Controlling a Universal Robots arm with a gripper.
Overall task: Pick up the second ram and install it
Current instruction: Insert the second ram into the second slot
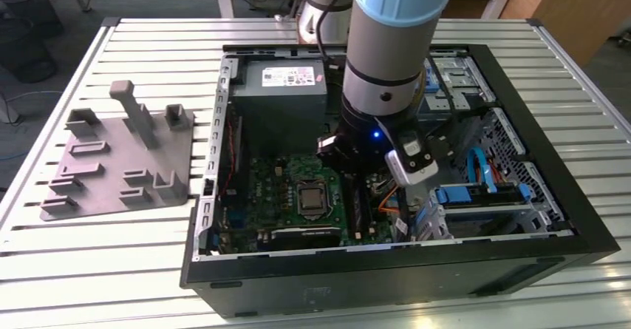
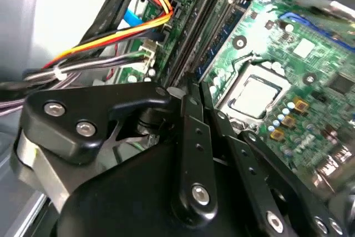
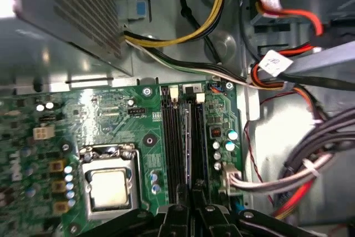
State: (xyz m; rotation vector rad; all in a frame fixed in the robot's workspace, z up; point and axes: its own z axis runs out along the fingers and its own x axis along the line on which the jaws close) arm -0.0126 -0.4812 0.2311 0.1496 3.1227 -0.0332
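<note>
The arm (image 1: 389, 55) reaches down into the open case (image 1: 552, 196), with the gripper (image 3: 191, 206) low over the motherboard (image 3: 111, 120), directly above the bank of black slots (image 3: 173, 137). In both wrist views the two fingers (image 2: 194, 137) stand nearly together, pinched on a thin edge between them. That edge is the ram (image 3: 188, 142), a narrow stick standing upright on its long side and running straight away from the fingertips along the slot line. It sits in or right at one of the slots; whether it is fully seated cannot be told. In the second wrist view the ram (image 2: 213, 43) shows as a thin bluish-green strip with dark chips, stretching ahead of the fingers between the black slot walls.

To one side of the gripper, just beyond the slots, lies the CPU socket (image 3: 108, 184) with its metal cover. On the other side, a bundle of cables (image 3: 299, 170) hangs near the fingers, and a white connector (image 3: 233, 181) plugs into the board just beside the slots. Farther ahead of the gripper, past the slot ends, sits the power supply (image 3: 72, 15).

In the exterior view, a grey fixture (image 1: 123, 159) rests on the table (image 1: 99, 270), well apart from the gripper (image 1: 370, 188), on the exterior view's left of the case.
</note>
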